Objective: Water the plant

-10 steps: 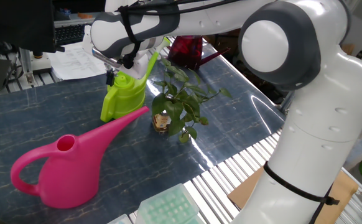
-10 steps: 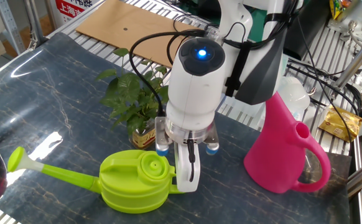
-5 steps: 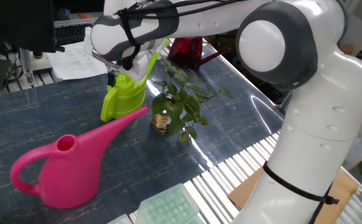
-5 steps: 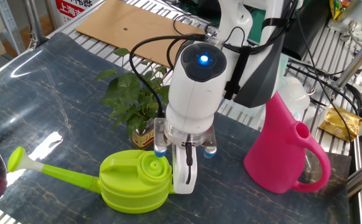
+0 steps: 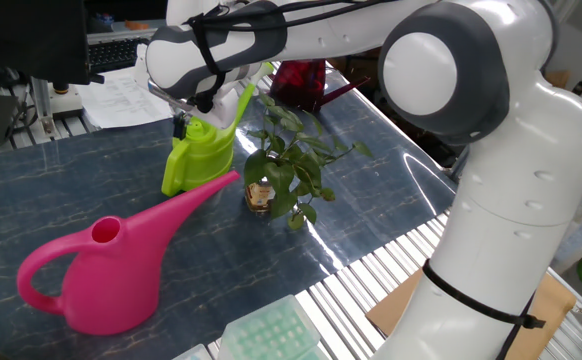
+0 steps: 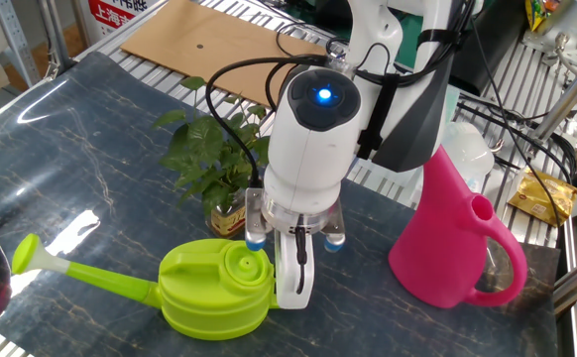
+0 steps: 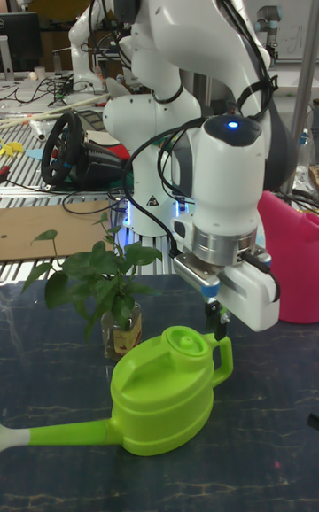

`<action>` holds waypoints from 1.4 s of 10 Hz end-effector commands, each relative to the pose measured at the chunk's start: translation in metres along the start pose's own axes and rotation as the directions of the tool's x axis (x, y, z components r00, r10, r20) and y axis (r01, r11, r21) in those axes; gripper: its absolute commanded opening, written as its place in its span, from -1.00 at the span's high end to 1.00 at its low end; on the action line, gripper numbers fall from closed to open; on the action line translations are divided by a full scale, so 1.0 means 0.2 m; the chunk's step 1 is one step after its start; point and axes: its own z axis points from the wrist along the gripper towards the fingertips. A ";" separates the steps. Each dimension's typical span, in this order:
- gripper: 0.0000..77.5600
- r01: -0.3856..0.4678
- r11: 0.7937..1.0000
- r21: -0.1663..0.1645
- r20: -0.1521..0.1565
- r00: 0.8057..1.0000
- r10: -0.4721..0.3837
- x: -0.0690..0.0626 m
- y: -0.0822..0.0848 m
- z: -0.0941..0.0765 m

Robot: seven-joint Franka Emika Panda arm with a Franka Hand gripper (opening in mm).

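Note:
The plant [image 5: 291, 160] [image 6: 209, 159] [image 7: 93, 277] is a leafy sprig in a small brown labelled jar [image 6: 229, 216], standing upright mid-table. Just beside it the lime-green watering can [image 5: 199, 155] [image 6: 214, 293] [image 7: 164, 397] rests on the table, its long spout [image 6: 80, 270] pointing away from the arm. My gripper [image 6: 293, 283] [image 7: 216, 321] [image 5: 183, 118] hangs straight down over the can's rear handle [image 7: 226, 357]. Its fingers sit close together on the top of that handle. The fingertips are partly hidden behind the handle.
A large pink watering can [image 5: 101, 270] [image 6: 447, 248] stands on the other side of the gripper, its spout reaching toward the plant's jar. A pale green tray [image 5: 271, 335] lies at the table edge. Cardboard [image 6: 209, 40] lies behind the table.
A second ago my wrist shifted slightly and settled lower over the green can's handle. Over the last half second nothing has moved.

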 end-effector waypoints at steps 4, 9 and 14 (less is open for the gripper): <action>-1.00 0.002 1.000 -0.003 0.000 1.000 -0.002 0.00 0.00 -0.01; -1.00 0.002 1.000 -0.003 0.000 1.000 -0.002 0.00 0.00 -0.01; -1.00 -0.024 1.000 -0.003 -0.003 1.000 0.024 -0.01 0.00 0.06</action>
